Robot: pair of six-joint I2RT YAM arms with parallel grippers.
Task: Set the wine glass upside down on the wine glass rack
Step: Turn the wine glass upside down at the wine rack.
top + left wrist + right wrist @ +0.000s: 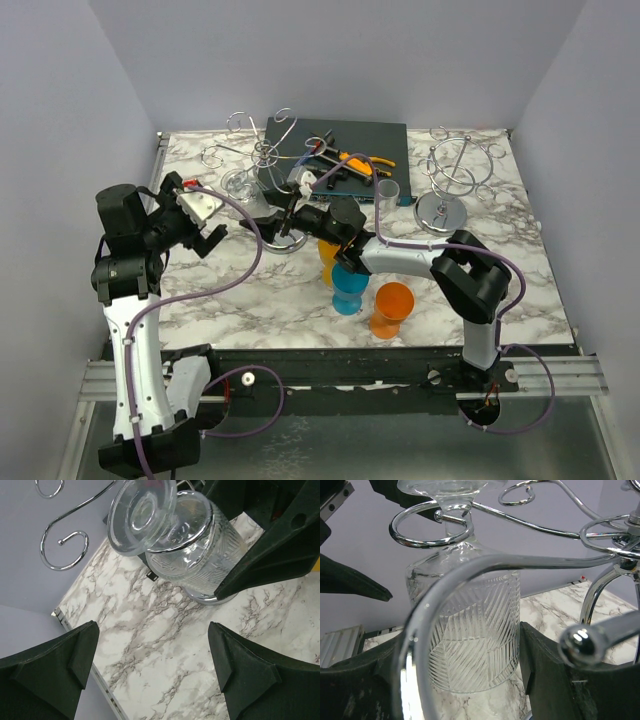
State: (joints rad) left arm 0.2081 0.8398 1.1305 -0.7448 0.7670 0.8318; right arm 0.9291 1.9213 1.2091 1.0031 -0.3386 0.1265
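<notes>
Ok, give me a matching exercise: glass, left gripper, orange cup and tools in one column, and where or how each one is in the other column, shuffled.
Column one:
1 glass
2 left gripper
3 orange cup
4 tools

Column two:
A on the dark mat at the back
B open and empty
C hanging foot-up in a loop of the rack
D near the front edge of the table

Pairs: 1-C, 2-B, 3-D, 4-A
</notes>
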